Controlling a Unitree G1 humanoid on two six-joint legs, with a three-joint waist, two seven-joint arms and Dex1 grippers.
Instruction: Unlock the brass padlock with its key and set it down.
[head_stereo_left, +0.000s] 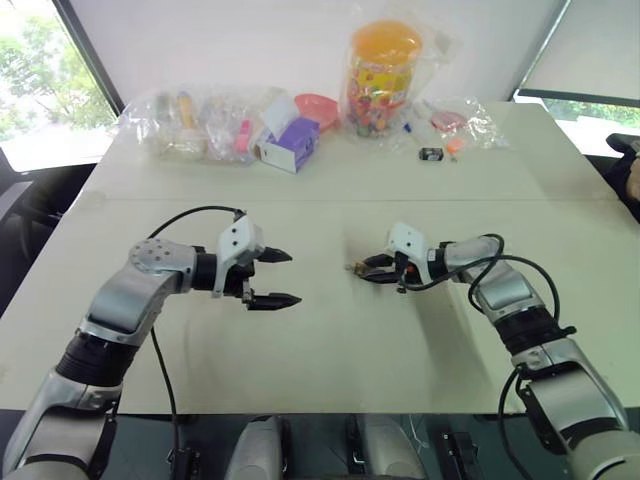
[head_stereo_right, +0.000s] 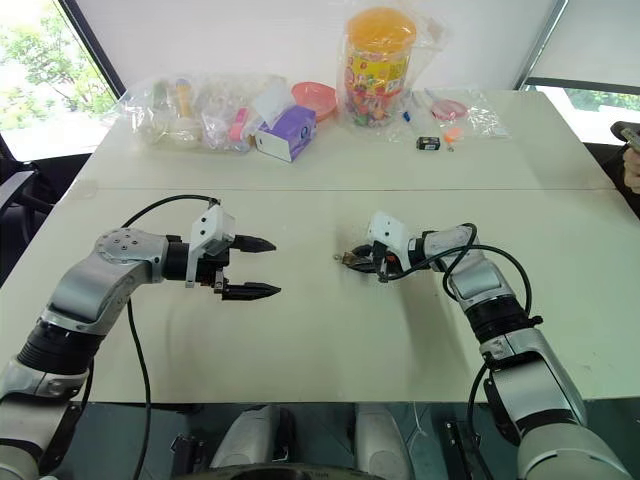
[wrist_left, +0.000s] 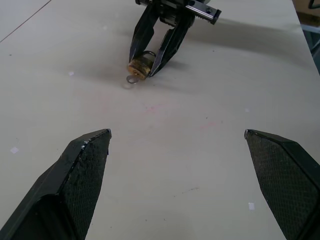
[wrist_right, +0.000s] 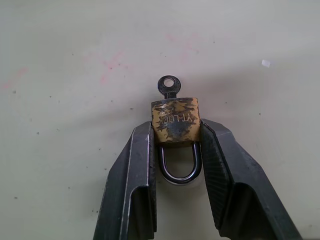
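Observation:
The brass padlock (wrist_right: 176, 120) lies flat on the beige table (head_stereo_left: 330, 350) with its silvery shackle (wrist_right: 179, 172) pointing back between my right fingers. Its key (wrist_right: 169, 85) sticks out of the far end of the body. My right gripper (wrist_right: 176, 127) is shut on the padlock, one pad against each side of the brass body; from my right wrist this grip on the padlock (wrist_left: 138, 65) and key (wrist_left: 131, 79) is plain. My left gripper (head_stereo_left: 293, 277) hovers open and empty some way to the left of the padlock (head_stereo_left: 352, 267), pointing toward it.
Along the table's far edge stand a tall orange-lidded candy jar (head_stereo_left: 383, 75), a purple and white box (head_stereo_left: 290, 142), clear plastic bags (head_stereo_left: 195, 125), a pink bowl (head_stereo_left: 318, 108) and a small black object (head_stereo_left: 431, 153) beside an orange piece.

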